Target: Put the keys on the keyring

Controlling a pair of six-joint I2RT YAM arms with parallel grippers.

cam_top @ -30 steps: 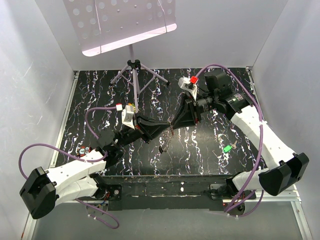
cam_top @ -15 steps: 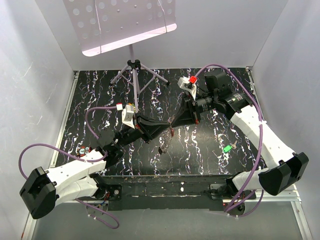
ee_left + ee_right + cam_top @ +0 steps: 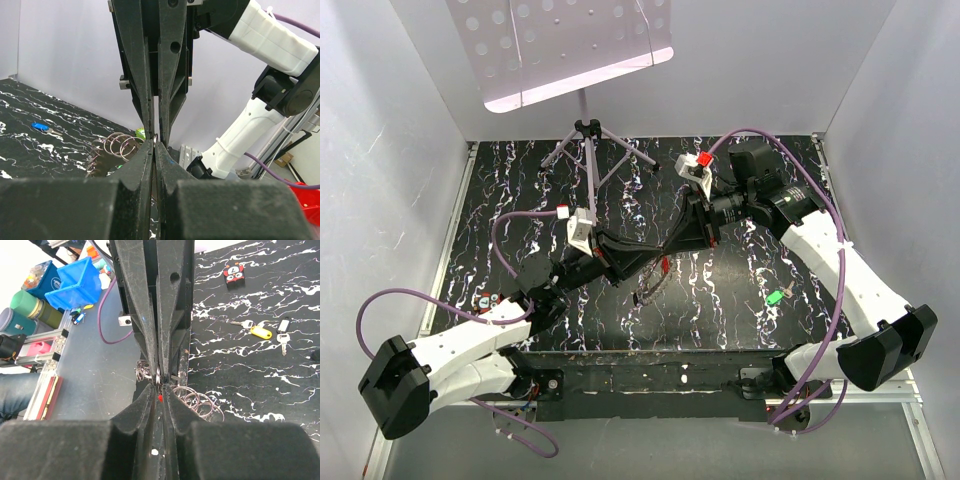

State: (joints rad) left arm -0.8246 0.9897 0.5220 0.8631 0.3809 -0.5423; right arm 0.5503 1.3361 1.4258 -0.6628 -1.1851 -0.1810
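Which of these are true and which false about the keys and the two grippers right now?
1. The left gripper and right gripper meet tip to tip. True.
2. A green key lies on the table, apart from both grippers. True.
3. The blue key is pinched in the left gripper. False: it lies on the table.
4. The yellow key hangs between the grippers. False: it lies on the table beside a silver key.
5. The left gripper stands wide open. False: it is shut.
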